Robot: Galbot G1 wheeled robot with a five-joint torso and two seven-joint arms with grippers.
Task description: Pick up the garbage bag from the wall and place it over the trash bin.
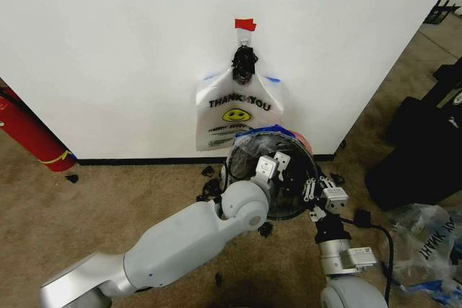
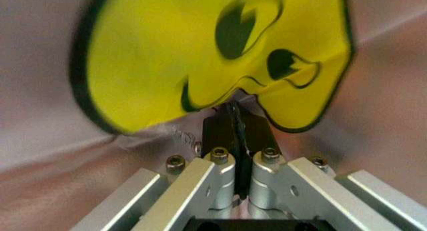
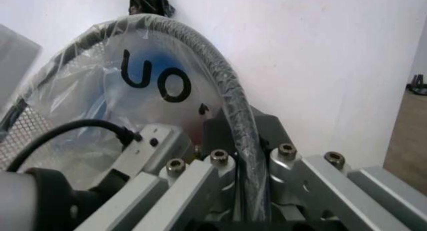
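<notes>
While hung on the wall (image 1: pixel 108 48), garbage bag (image 1: pixel 238 117) (left end effector (image 2: pixel 235 122) not pinching it).

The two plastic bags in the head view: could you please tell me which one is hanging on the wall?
The white garbage bag with THANK YOU lettering and a yellow smiley face hangs on the wall under red tape. The clear bag lies crumpled on the floor at the robot's right.
</notes>
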